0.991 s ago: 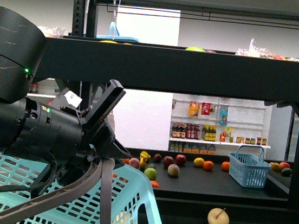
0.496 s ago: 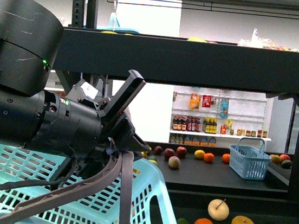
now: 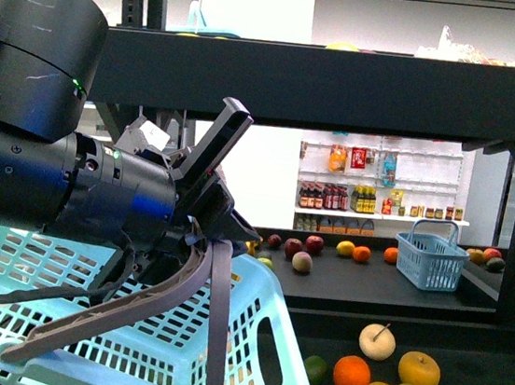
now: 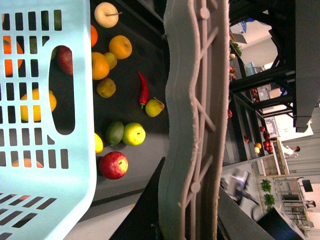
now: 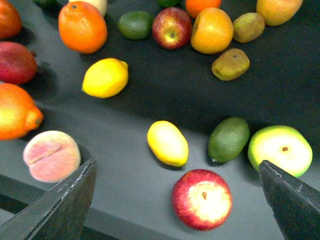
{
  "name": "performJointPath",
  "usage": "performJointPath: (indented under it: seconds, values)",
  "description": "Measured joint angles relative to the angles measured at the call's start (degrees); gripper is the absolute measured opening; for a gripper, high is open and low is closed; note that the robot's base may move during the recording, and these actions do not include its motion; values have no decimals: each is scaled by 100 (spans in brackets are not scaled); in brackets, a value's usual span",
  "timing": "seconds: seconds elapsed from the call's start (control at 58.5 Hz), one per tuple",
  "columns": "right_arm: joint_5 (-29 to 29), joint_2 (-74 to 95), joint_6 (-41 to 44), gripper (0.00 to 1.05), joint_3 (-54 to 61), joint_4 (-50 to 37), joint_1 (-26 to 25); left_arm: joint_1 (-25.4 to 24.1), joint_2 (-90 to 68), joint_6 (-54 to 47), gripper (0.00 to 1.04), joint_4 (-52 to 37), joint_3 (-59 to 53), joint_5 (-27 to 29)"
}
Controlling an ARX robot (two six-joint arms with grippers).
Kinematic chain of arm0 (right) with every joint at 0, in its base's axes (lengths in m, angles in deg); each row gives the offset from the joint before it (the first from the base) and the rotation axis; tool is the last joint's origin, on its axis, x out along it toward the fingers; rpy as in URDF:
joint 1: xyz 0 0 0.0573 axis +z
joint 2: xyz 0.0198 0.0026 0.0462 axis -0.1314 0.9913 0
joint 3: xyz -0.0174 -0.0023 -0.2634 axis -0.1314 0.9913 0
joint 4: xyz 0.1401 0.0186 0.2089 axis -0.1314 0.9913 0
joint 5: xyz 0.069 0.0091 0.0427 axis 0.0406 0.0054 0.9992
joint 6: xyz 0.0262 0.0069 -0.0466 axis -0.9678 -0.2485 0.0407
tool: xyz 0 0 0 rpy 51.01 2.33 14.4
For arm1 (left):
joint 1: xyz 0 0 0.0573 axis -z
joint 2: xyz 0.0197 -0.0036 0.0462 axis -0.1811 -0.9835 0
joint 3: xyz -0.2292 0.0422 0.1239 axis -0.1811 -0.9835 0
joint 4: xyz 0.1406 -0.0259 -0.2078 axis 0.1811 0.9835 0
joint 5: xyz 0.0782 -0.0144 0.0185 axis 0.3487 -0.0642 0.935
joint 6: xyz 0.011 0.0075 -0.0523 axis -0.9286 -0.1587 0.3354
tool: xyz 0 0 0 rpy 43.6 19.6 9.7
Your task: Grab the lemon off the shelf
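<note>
The lemon (image 5: 105, 77), bright yellow with a small tip, lies on the black shelf deck (image 5: 150, 100) among other fruit. My right gripper (image 5: 177, 205) is open above the deck. A red apple (image 5: 202, 198) lies between its fingers, and the lemon is off to one side beyond them. My left gripper (image 3: 203, 235) is shut on the grey basket handle (image 3: 209, 318) of a light blue basket (image 3: 126, 345). In the left wrist view the handle (image 4: 195, 115) runs through the gripper (image 4: 187, 222), and the lemon (image 4: 37, 105) shows through the basket slots. The shelf's upper deck (image 3: 345, 91) crosses the front view.
A smaller yellow oval fruit (image 5: 167, 143), a dark green fruit (image 5: 228, 138) and a green apple (image 5: 280, 150) lie near the red apple. Oranges (image 5: 82, 25), a peach (image 5: 51, 156) and a red chilli (image 4: 143, 90) are also on the deck. A small blue basket (image 3: 430, 261) sits on a far rack.
The left arm with the basket has shifted right and up. The shelf deck sits higher in the front view, and more fruit shows on the lower deck.
</note>
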Motion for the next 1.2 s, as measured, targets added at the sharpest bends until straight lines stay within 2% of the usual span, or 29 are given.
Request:
performJointPath:
  seconds: [0.137, 0.274, 0.462, 0.821, 1.197]
  values:
    - [-136, 807, 610, 97, -599, -26, 103, 0, 0, -2, 12, 0, 0, 2]
    - [-4, 1593, 1292, 97, -1032, 131, 238, 0, 0, -2, 12, 0, 0, 2]
    - [72, 2406, 1794, 97, -1663, 387, 382, 0, 0, -2, 11, 0, 0, 0]
    - [-37, 3381, 2024, 97, -2999, 662, 457, 0, 0, -2, 11, 0, 0, 0]
    - [-212, 4048, 2098, 97, -3585, 726, 570, 0, 0, 0, 11, 0, 0, 0]
